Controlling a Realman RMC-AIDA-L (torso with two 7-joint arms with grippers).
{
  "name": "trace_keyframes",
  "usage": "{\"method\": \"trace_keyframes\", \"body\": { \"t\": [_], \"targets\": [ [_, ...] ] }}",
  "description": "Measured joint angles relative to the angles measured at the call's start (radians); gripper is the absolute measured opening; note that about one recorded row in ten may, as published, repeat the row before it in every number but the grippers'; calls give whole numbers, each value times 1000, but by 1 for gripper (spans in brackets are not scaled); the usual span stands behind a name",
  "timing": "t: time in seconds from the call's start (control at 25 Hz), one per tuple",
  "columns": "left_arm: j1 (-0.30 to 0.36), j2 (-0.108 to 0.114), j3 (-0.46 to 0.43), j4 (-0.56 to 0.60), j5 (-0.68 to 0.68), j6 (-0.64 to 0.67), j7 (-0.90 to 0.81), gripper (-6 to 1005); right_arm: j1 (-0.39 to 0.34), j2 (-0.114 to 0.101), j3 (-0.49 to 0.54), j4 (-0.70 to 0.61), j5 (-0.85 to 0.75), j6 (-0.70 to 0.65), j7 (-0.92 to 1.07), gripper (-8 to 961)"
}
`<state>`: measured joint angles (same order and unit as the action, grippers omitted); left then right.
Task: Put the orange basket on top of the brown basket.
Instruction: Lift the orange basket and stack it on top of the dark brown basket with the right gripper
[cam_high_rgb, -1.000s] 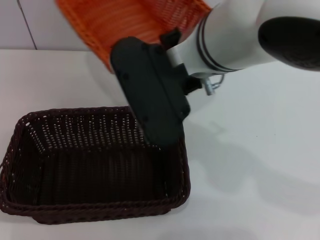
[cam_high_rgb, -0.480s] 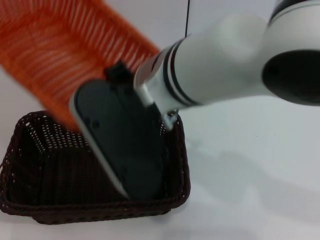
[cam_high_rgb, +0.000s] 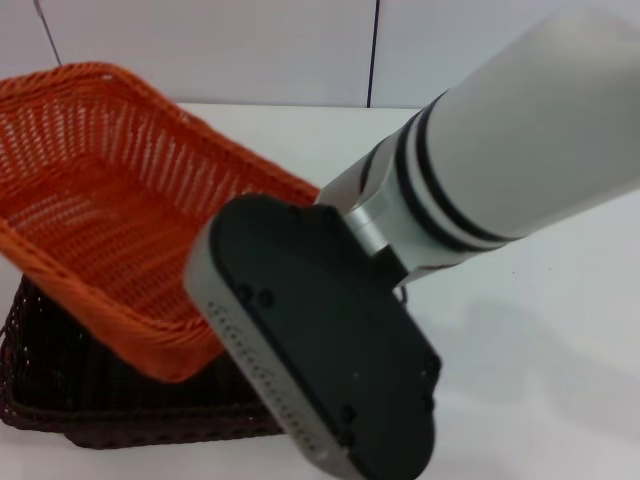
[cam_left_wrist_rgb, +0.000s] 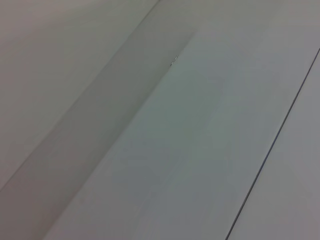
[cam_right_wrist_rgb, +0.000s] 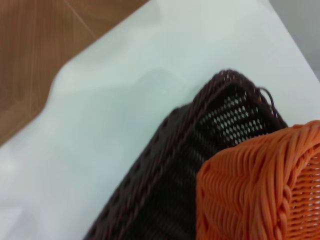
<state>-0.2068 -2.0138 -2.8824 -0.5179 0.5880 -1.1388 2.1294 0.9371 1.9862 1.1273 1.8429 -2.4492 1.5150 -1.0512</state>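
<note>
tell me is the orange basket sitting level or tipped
Tipped: the orange basket slants over the brown basket, its near corner low and far rim raised.

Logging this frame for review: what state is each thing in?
Orange basket: tilted, open side up, over the brown basket, not seated.
Brown basket: upright on the table, mostly covered by the orange one.
Right end effector: at the orange basket's near-right side.
Left end effector: not in view.

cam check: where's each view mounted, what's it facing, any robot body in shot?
Head: looks forward and down at the white table; right arm and its pincer housing fill the front, over the orange basket.
Left wrist: only blank pale panels, no body.
Right wrist: brown basket rim up close, no fingers.
Shared: head and right wrist show both baskets.
</note>
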Motion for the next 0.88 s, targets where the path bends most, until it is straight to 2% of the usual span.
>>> {"method": "trace_keyframes", "body": {
  "t": [0.08, 0.12, 0.2, 0.28, 0.48, 0.76, 0.84, 0.88],
  "targets": [
    [-8, -3, 0, 1, -10, 0, 2, 828, 5, -24, -19, 5, -16, 4, -2, 127],
    [-8, -3, 0, 1, -10, 0, 2, 828, 5, -24, -19, 5, -16, 4, -2, 127],
    [-14, -5, 0, 4, -18, 0, 4, 828, 18, -37, -44, 11, -29, 12, -2, 126],
    [-21, -7, 0, 14, -33, -2, 6, 828, 37, -59, -64, 44, -29, 27, -8, 126],
    [-29, -14, 0, 41, -58, -6, 7, 828, 13, -78, -63, 72, -22, 8, -85, 126],
    [-32, -15, 0, 73, -110, -12, 2, 828, -43, -83, -73, 104, -19, -6, -219, 126],
    [-33, -22, 0, 78, -130, -33, 0, 828, -75, -85, -58, 117, -15, -7, -292, 126],
    [-34, -29, 0, 79, -142, -52, 0, 828, -130, -61, -18, 127, -21, -2, -400, 126]
  ]
}}
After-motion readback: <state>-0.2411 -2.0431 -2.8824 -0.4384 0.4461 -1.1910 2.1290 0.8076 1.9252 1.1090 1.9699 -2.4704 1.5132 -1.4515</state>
